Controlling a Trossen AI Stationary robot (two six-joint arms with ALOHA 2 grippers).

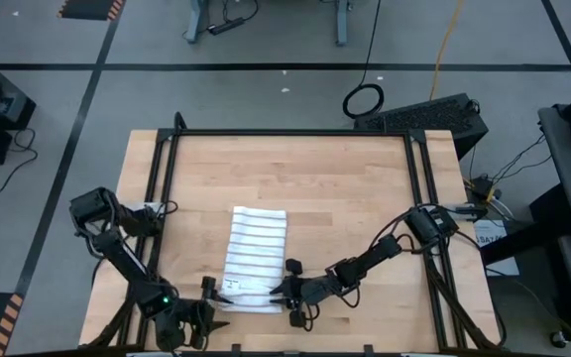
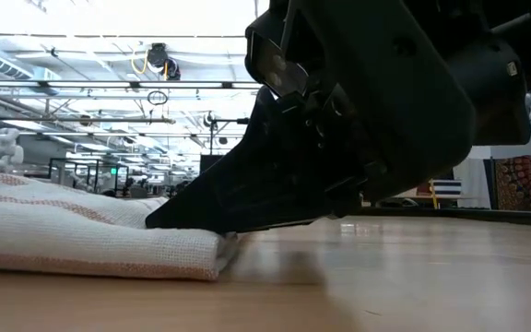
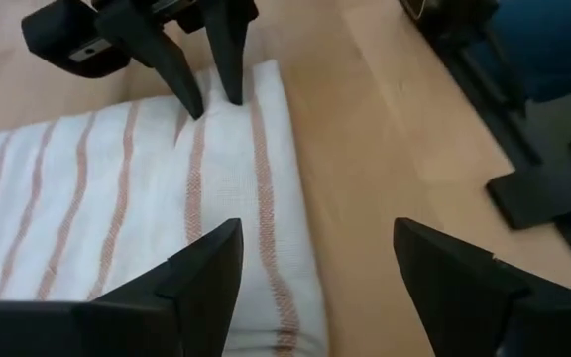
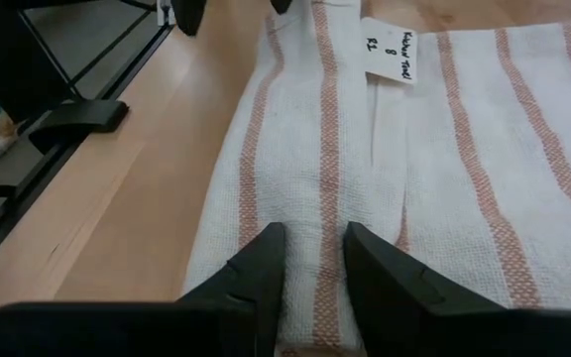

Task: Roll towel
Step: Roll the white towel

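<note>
Nearest you in the low view, the folded edge of the thin white cloth towel with narrow reddish-brown stripes [image 2: 81,235] lies on the pale wooden table top [image 2: 385,277], and a dark gripper's fingers come down onto that fold from above.

From overhead you see the towel [image 1: 256,258] lying lengthwise on the near half of the table [image 1: 295,178], its near end doubled over into a thick band. Both arms meet at that near end.

Left gripper [image 1: 218,292]: at the towel's near left corner. In its wrist view your two dark fingers [image 3: 201,283] stand wide apart; one rests over the fold's end, the other over bare wood beside the towel's edge. Nothing is held between them.

Right gripper [image 1: 284,291]: at the near right side of the same band. In its wrist view the dark fingers [image 4: 256,273] stand narrow, part open on either side of a ridge of the folded cloth [image 4: 325,198] along a stripe, not yet closed on it. Note the small white tag with handwriting [image 4: 393,52] lying flat farther along the fold, toward the left gripper.

Farther off, a black metal frame [image 1: 295,132] borders the table's far and side edges. Beyond it, on the grey floor, lies a coiled black cable [image 1: 364,99].
</note>
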